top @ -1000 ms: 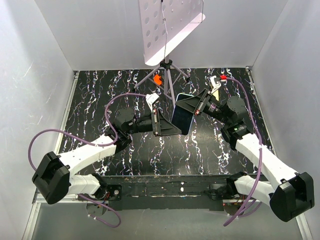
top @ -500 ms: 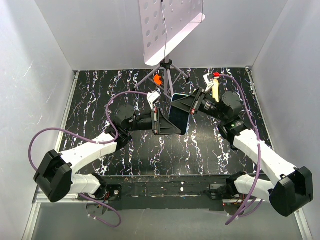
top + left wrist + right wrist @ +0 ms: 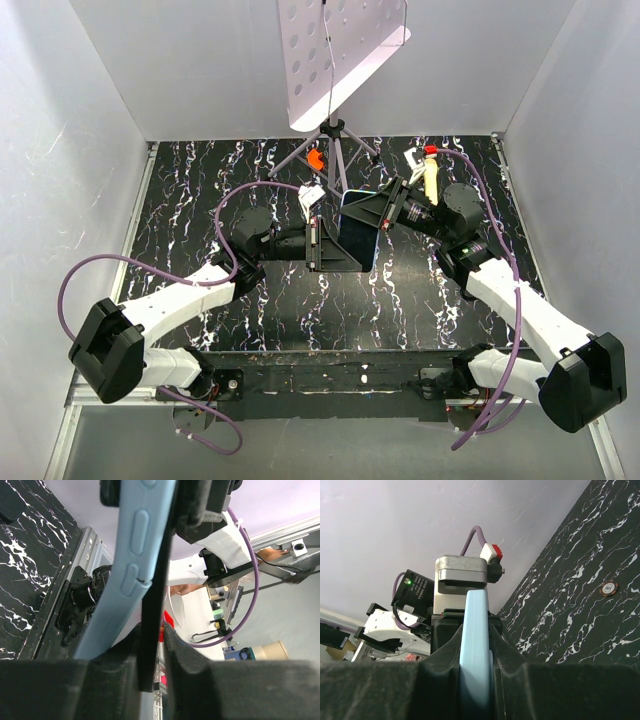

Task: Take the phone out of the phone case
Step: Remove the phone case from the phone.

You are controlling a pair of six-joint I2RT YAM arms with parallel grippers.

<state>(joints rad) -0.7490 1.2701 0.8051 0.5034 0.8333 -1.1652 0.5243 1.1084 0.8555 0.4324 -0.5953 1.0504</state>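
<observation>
Above the black, white-veined marble-look table (image 3: 200,180), the left gripper (image 3: 151,650) is clamped on the edge of the slim, glossy dark-screened phone (image 3: 154,595). The right gripper (image 3: 476,647) is pinched tight on the rim of the thin light blue phone case (image 3: 475,615). Both are held on edge in mid-air between the arms, the blue shell splaying off the phone's dark body near the left gripper.

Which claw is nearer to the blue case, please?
Right. The right claw clamps the case directly; the left claw pinches the dark phone, with the case peeled away beside its fingers.
</observation>
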